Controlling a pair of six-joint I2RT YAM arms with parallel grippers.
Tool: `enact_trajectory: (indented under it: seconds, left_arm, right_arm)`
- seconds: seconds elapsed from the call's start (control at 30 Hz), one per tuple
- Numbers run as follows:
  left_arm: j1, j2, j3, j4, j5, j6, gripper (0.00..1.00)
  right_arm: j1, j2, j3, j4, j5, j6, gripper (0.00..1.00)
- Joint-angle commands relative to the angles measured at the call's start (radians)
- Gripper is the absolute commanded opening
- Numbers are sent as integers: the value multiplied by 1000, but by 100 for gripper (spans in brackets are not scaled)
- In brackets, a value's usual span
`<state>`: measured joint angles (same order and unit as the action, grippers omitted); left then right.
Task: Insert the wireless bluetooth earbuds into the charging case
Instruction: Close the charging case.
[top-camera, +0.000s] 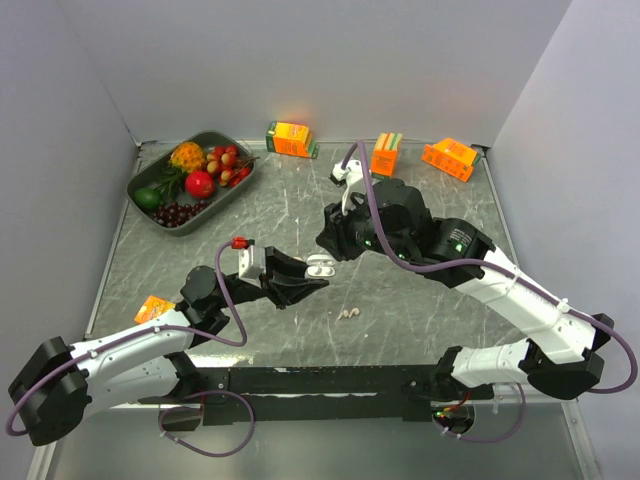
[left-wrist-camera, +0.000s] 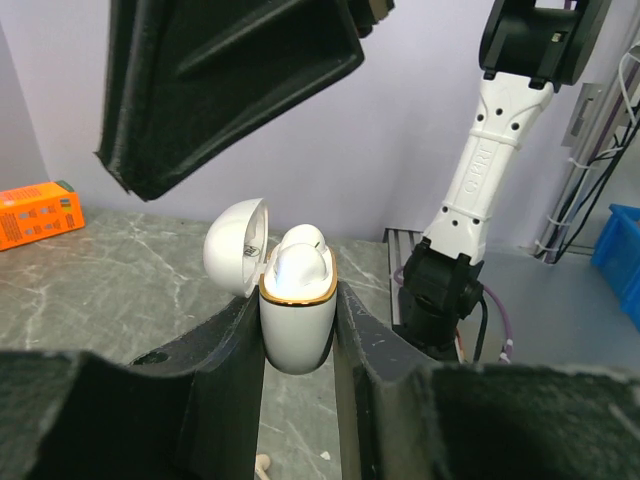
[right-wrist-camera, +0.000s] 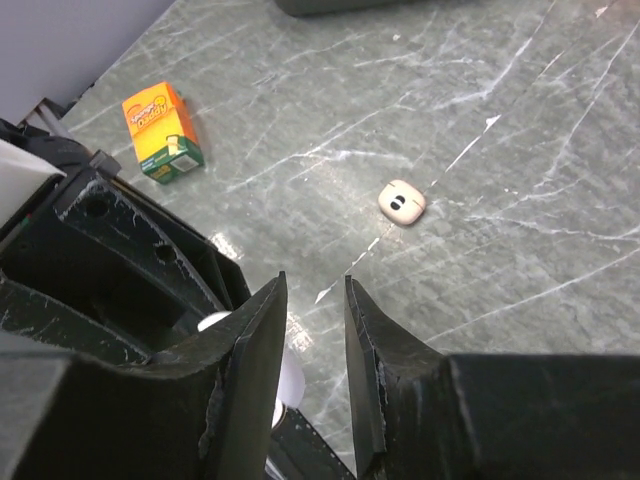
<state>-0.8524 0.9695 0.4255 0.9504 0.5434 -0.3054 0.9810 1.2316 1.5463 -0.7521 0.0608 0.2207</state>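
At the far left of the table (top-camera: 420, 300), a small orange juice carton (top-camera: 153, 308) lay beside the left arm, and behind it a dark tray (top-camera: 140, 185) of fruit sat in the back corner. Toward the middle, the left gripper (left-wrist-camera: 299, 345) was clamped on the charging case (left-wrist-camera: 298, 315), its black fingers (left-wrist-camera: 235, 350) pressing the case's two sides and holding it upright above the table. The case was a smooth, glossy white egg shape with a thin gold band round its mouth. Its domed lid (left-wrist-camera: 235, 245) stood swung open on the hinge, tipped off to one side. Two seated earbuds (left-wrist-camera: 300, 255), rounded and plain white, filled the mouth of the case, their tops rising above the gold band. Slightly to the right and nearer the arm bases, the loose wireless bluetooth earbuds (top-camera: 348, 313) lay on the bare table as tiny pale-beige bits, apart from both grippers. The right wrist view showed a small closed earbud (right-wrist-camera: 403, 201) case lying flat on the table, pale beige with two dark dots on its face. The right gripper (right-wrist-camera: 313, 290) hung just above the open case, its jaws a narrow gap apart with nothing between them. Whether it touched the case could not be told. Along the back edge, three more orange cartons (top-camera: 385, 153) were spread out, the rightmost lying near the right wall.
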Motion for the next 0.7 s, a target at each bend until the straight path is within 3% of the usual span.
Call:
enact_trajectory:
  seconds: [0.0, 0.67]
  left_arm:
    - [-5, -22, 9, 16, -36, 28, 1]
    - [-5, 0, 15, 39, -120, 23, 1]
  right_arm:
    - [-1, -26, 23, -29, -10, 16, 37]
    - [113, -78, -31, -32, 4, 8, 25]
